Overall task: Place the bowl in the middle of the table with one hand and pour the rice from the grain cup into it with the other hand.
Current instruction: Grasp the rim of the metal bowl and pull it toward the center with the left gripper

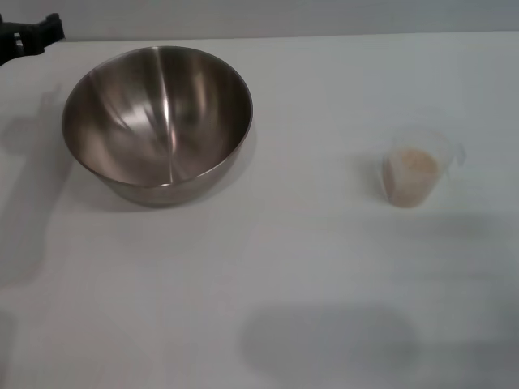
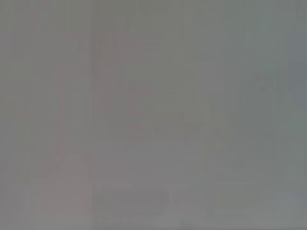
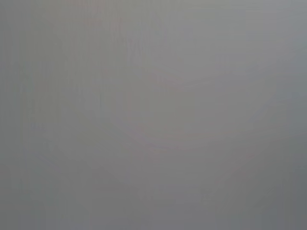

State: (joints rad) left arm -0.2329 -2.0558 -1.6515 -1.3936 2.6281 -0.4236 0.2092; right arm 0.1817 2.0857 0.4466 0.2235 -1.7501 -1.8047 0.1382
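The steel bowl point(image 1: 158, 121) stands upright and empty on the left part of the white table point(image 1: 308, 267). The clear grain cup point(image 1: 413, 174) stands upright on the right, apart from the bowl, with pale rice point(image 1: 412, 166) filling its lower part. A dark piece of my left gripper point(image 1: 28, 36) shows at the far left corner, beyond the bowl and not touching it. My right gripper is out of view. Both wrist views show only plain grey.
The table's far edge runs along the top of the head view. Soft shadows lie on the table at the left edge and near the front centre. Nothing else stands on the table.
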